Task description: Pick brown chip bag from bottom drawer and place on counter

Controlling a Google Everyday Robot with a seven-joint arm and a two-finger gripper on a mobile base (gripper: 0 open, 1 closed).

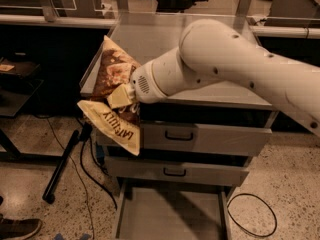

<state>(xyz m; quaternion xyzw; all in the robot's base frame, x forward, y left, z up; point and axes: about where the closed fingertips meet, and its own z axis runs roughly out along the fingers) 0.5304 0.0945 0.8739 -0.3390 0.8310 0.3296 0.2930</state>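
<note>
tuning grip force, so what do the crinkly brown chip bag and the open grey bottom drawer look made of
Crinkly brown chip bag: thin flexible film, probably plastic or foil laminate; it creases and folds where the gripper clamps it at the near corner of the counter. Grey bottom drawer: seemingly painted sheet metal, with a flat, matte floor and thin straight walls.

The gripper sits at the front left corner of the counter, clamped on the bag, which reaches above and below it. The counter spreads behind and to the right of the gripper. Below and right of it are two upper drawers, one over the other; the bottom drawer lies lowest, pulled forward.
</note>
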